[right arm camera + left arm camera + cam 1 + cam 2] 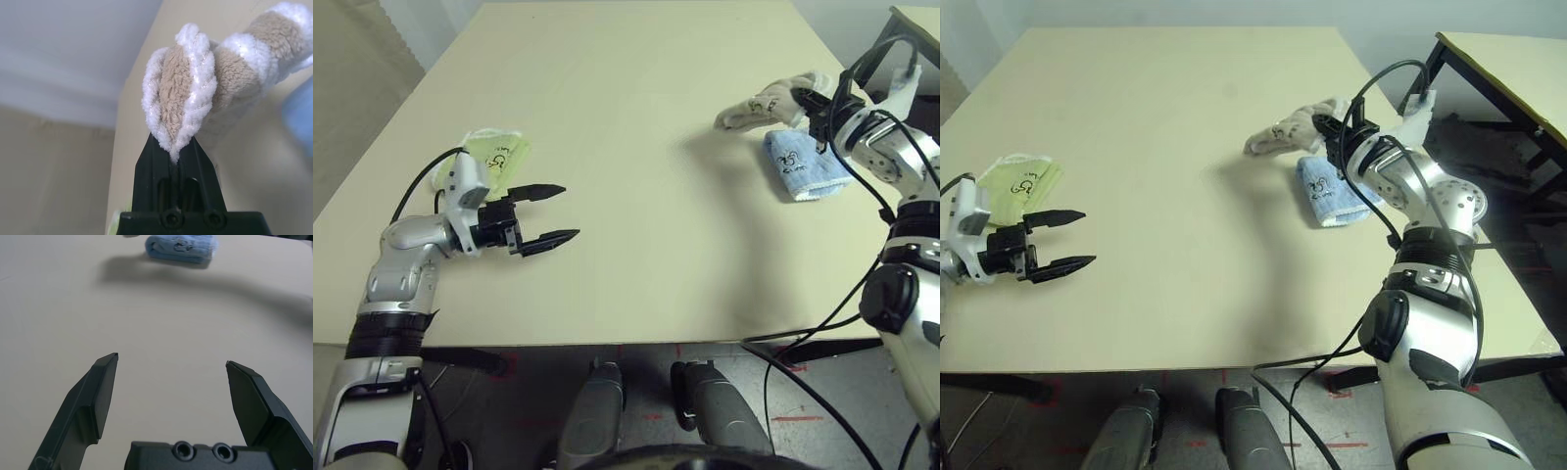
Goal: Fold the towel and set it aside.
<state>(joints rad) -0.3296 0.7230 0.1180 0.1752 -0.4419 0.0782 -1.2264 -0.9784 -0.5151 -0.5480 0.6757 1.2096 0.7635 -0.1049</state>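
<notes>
**Fig.: Tan towel lifted by the right arm, left arm idle**

We see the towel (766, 106) pinched in the right gripper (816, 110) and hanging clear of the table (636, 176), at the table's far right. It's a folded tan bundle w/ white edging, and its free end droops toward the table's middle. The right wrist view gives what the head views cannot: the two black fingers (156, 161) sit clamped tight together on a fold of the cloth, w/ white stitched edging (195, 98) bunched just above the tips and the rest of the towel trailing off to one side. From the head views we get the context instead: the towel's shadow falls on the bare tabletop beneath it, and a small dark logo (1279, 128) shows on the cloth.

Directly below and just beside the held towel lies the light blue towel (806, 164), folded, resting on the table near its right edge. The left wrist view also picks it up (182, 247), across the bare table from the left gripper.

The left gripper (553, 212) hovers over the table's left side, pointing toward the middle, jaws spread wide and holding nothing; the left wrist view confirms the gap, w/ bare tabletop between the fingers (100, 391). Just behind it, the light green towel (1020, 181) lies folded at the table's left edge, apart from the fingertips.
</notes>
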